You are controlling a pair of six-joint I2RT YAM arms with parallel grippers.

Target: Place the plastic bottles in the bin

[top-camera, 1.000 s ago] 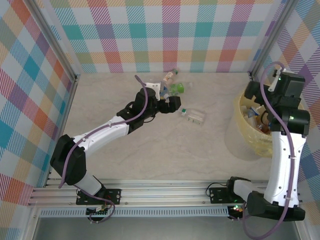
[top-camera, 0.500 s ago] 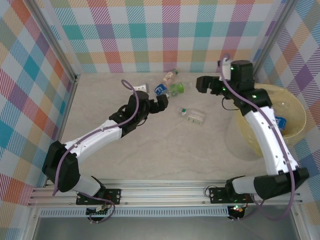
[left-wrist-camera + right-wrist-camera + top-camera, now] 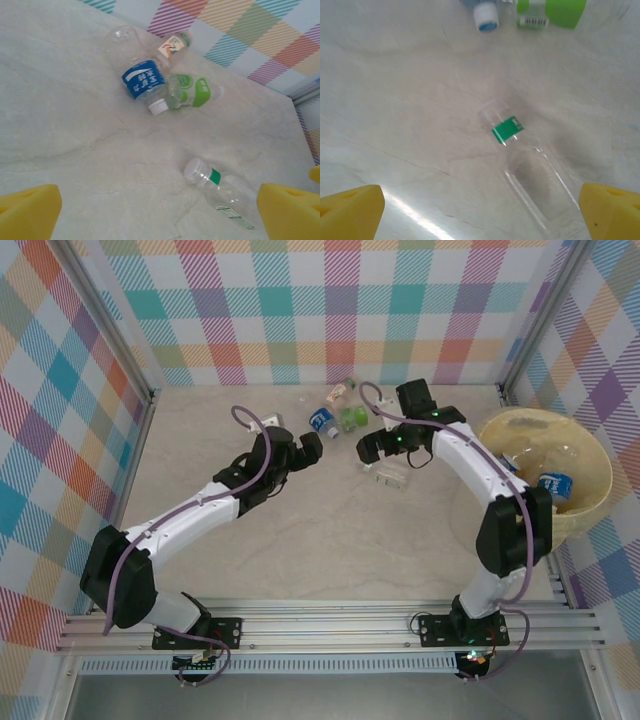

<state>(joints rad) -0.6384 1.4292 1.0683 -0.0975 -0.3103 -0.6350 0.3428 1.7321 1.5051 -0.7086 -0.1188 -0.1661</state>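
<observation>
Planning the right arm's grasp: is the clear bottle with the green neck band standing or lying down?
Lying down: the bottle rests lengthwise on the table.

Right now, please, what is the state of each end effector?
Left end effector: open, holding nothing.
Right end effector: open, holding nothing, over a clear bottle.

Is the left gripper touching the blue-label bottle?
Apart. The left wrist view shows bare table between the left gripper and the blue-label bottle.
</observation>
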